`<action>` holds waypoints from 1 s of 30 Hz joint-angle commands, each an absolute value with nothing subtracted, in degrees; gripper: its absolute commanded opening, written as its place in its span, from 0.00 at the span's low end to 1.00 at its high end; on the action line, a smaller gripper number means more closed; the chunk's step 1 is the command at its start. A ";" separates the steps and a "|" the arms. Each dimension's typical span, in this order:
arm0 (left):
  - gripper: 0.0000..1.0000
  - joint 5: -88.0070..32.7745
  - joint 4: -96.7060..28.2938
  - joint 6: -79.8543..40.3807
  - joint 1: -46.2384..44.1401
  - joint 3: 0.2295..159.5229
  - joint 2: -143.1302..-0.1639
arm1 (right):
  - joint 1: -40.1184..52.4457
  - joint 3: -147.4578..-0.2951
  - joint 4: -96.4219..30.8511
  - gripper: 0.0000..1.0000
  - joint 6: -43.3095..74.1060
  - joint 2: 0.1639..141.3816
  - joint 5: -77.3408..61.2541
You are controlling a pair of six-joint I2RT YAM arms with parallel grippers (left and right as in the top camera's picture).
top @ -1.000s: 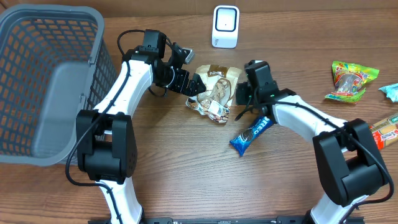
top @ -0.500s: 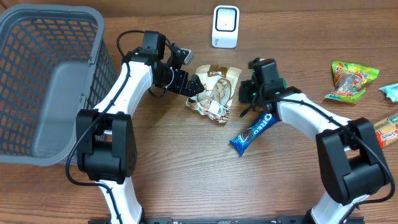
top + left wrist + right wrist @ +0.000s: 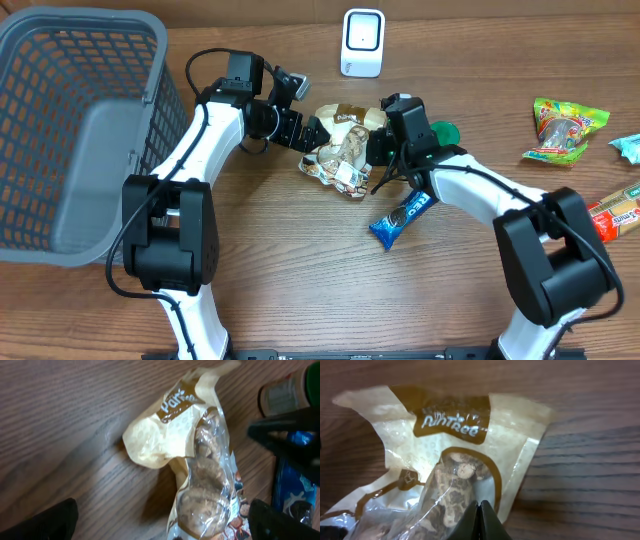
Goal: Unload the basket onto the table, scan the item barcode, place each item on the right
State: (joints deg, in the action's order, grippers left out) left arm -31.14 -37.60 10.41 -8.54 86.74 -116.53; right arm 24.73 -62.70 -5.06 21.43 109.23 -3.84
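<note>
Nearest to the robot, the blue biscuit pack (image 3: 404, 216) lies on the worktop (image 3: 300, 270) where it lay a second ago, so it seems not to be the item in hand. The change is in the right arm (image 3: 470, 185): half a second ago it had swung a little away to the right, and now it has come back to the left, up to the right edge of the snack bag (image 3: 345, 150). The right jaws are closed with nothing between them, and in the right wrist view their tip stands over the clear window of the bag; I cannot tell if it touches. The left arm (image 3: 215, 125) has hardly moved. The left jaws are wide open, one of the fingers (image 3: 47, 520) on each side of the bag, which lies flat and crumpled on the worktop, not gripped. Farther back, the white scanner (image 3: 362, 42) stands near the bag but apart from it. I judge that both arms are closing in on the bag, so the lift toward the scanner is not yet begun.
</note>
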 commanded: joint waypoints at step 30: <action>0.99 -38.63 -29.82 5.43 -11.35 86.28 -124.29 | 24.67 -63.86 -2.63 0.04 22.57 114.56 -9.80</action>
